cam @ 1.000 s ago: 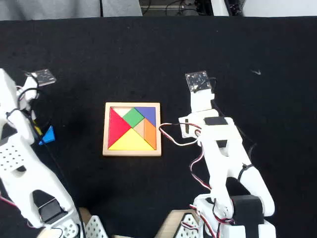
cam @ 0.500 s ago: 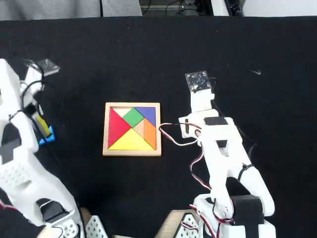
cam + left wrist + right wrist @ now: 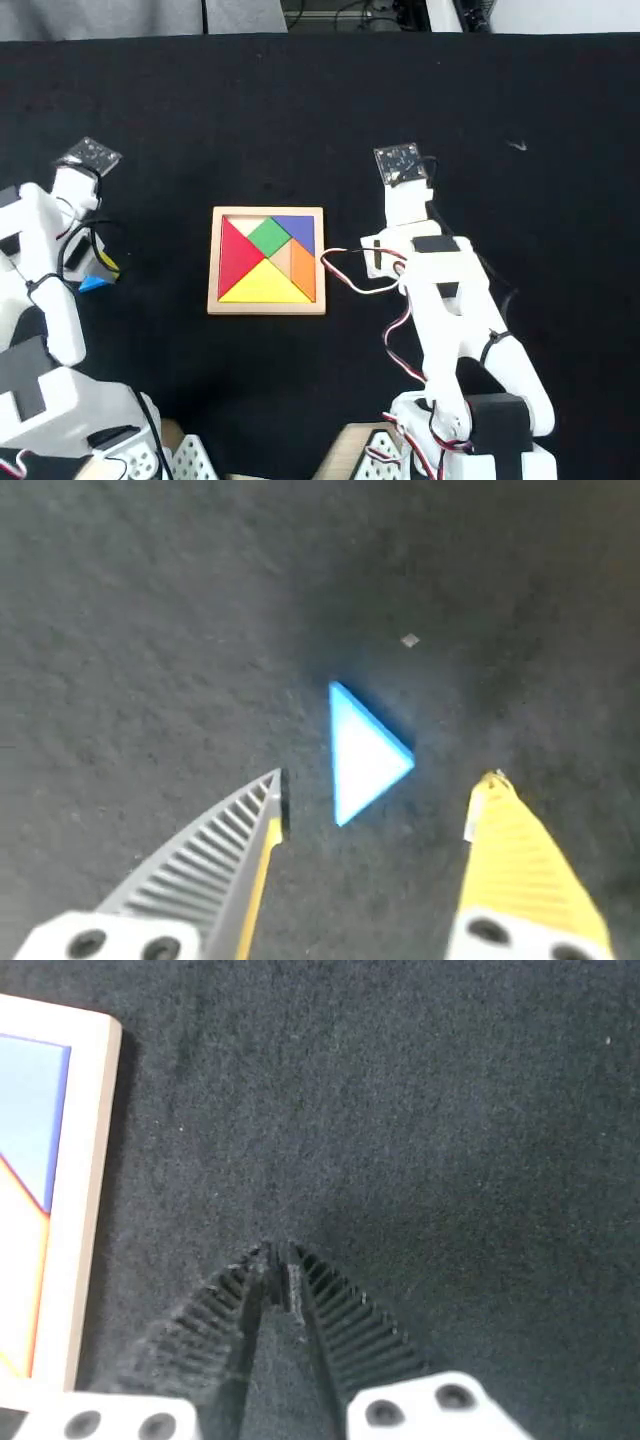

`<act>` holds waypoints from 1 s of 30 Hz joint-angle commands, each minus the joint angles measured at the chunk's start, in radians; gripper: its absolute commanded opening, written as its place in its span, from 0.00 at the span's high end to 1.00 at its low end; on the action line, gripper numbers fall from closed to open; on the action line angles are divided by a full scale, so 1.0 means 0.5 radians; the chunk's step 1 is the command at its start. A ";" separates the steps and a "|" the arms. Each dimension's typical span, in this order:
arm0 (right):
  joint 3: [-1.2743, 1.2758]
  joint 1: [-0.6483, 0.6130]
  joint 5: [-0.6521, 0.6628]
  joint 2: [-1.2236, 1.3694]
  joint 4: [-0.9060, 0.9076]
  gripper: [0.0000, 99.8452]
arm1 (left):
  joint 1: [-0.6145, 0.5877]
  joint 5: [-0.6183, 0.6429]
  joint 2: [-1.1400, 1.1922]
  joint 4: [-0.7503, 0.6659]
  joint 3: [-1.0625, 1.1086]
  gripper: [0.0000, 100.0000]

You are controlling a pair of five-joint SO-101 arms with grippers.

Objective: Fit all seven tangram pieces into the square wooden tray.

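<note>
The square wooden tray [image 3: 214, 262] lies mid-table with several coloured pieces in it: red, green, dark blue, orange and yellow. A small light-blue triangle [image 3: 92, 284] lies on the black cloth, left of the tray. My left gripper [image 3: 95, 270] hangs over it. In the left wrist view the blue triangle [image 3: 362, 755] sits between the grey and yellow fingers of the left gripper [image 3: 385, 777], which is open and not touching it. My right gripper [image 3: 272, 1256] is shut on nothing, just above the cloth beside the tray's rim [image 3: 88, 1170].
The right arm [image 3: 445, 290] stands just right of the tray, with a red and white cable [image 3: 350, 280] looping toward the tray's edge. Black cloth covers the whole table. Both arm bases stand at the near edge.
The left arm has swung and raised its gripper over the blue triangle, which it now partly covers in the high view. The triangle, the tray and the right arm have stayed put.
</note>
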 commanded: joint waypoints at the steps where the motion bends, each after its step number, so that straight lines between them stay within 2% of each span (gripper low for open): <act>1: -0.005 0.028 0.009 0.002 -0.028 0.99 | 0.029 0.101 0.199 -0.046 -0.167 0.70; 9: -0.005 0.028 0.006 0.002 -0.034 0.99 | 0.026 0.199 0.635 -0.040 -0.416 0.73; 21: -0.005 0.028 0.006 0.002 -0.034 0.99 | 0.109 0.209 0.657 -0.037 -0.370 0.74; 26: -0.005 0.028 0.012 0.002 -0.034 0.99 | 0.106 0.196 0.657 -0.037 -0.330 0.82; 30: -0.005 0.028 0.012 0.002 -0.034 0.99 | 0.091 0.196 0.654 -0.037 -0.330 0.82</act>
